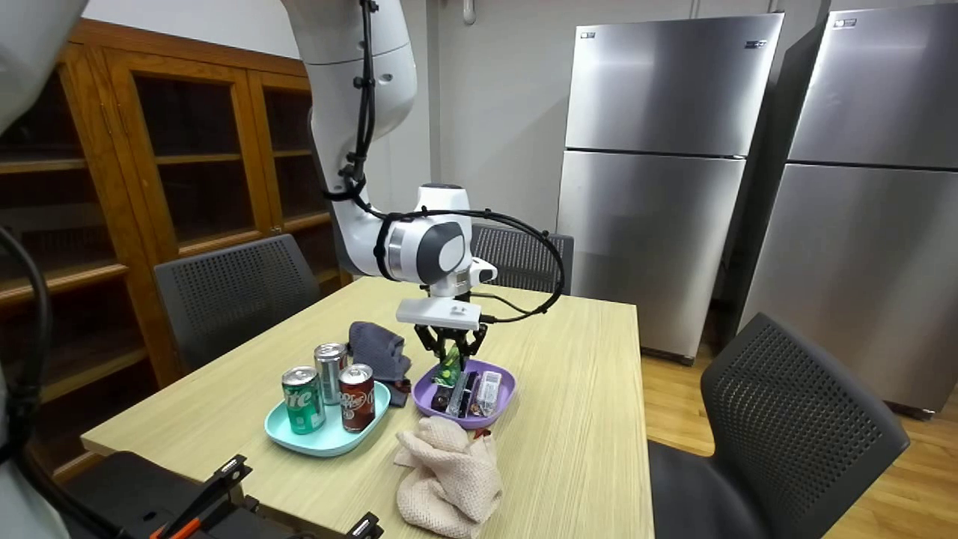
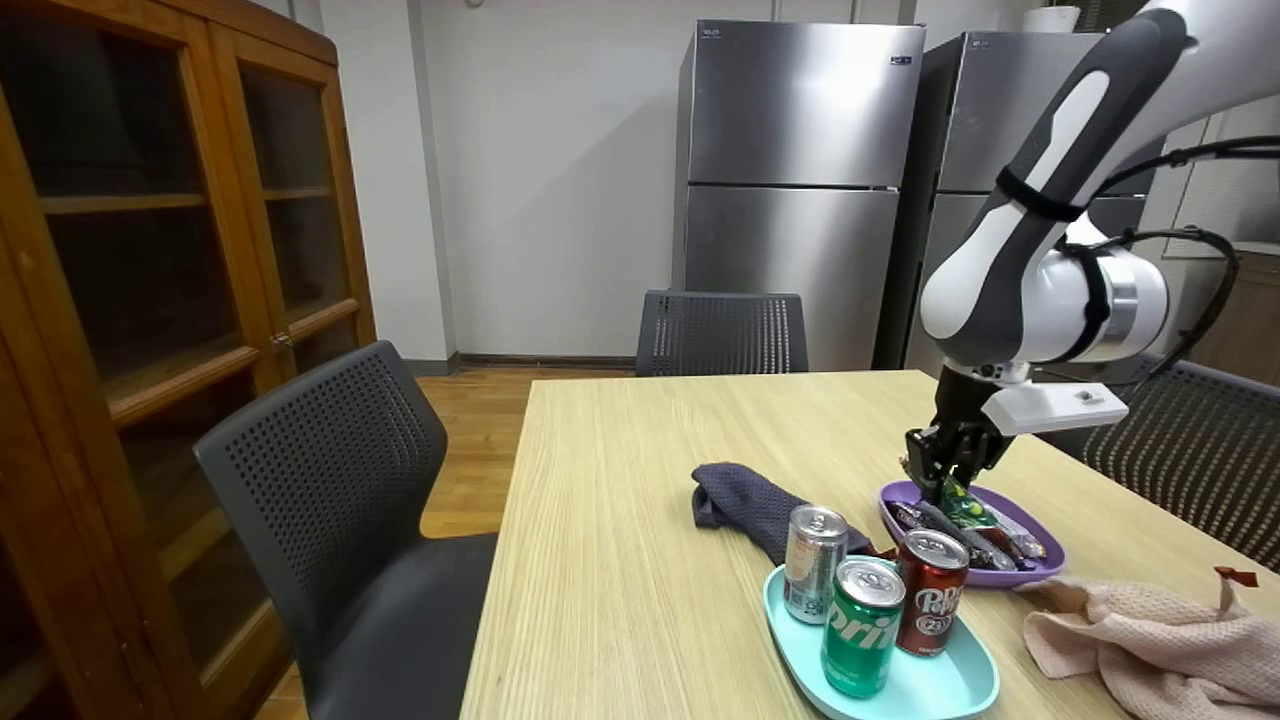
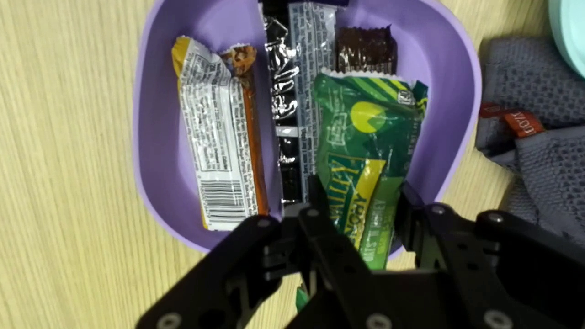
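Claw pinched on the green bar, one finger at each long side: so I stand. The bar is tilted, its upper end between my fingers, its lower end within the purple dish, hiding part of a brown wrapper. I count the grip as done and the letting go as not yet done; whether the bar's weight rests on anything below, I cannot tell. A barcoded bar and a dark shiny wrapper lie in the dish, outside my grip.

As for edges, the dish wall sits close beside my finger on the side of the grey cloth, so I judge sideways room there to be tight. Just past that cloth is the turquoise tray, its green can, silver can and red can upright. The pink cloth lies just beside the dish. Most room, I judge, is upward, or across the table on the side away from the cans.
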Controlling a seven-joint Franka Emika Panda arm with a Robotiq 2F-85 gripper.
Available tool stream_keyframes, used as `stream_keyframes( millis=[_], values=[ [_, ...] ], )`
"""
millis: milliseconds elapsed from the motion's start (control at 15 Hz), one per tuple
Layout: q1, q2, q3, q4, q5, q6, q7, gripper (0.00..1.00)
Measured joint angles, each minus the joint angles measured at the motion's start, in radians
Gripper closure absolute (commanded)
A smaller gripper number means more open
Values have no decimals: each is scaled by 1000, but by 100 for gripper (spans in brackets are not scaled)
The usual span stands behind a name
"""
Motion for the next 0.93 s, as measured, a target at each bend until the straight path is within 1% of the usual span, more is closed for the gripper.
stream_keyframes(
  millis=[267,533,600,667,733,800,867,933],
  values=[
    [-12,56,0,47,-4,-4,-32,87],
    [-29,80,0,70,-19,-10,-60,87],
    [-33,82,0,73,-24,-11,-64,37],
    [-37,83,0,73,-30,-11,-68,35],
    [-38,83,0,73,-37,-13,-70,30],
    [-39,83,-1,74,-45,-13,-71,21],
    [-39,83,-1,74,-50,-13,-71,15],
    [-39,82,0,74,-51,-13,-71,6]
  ],
)
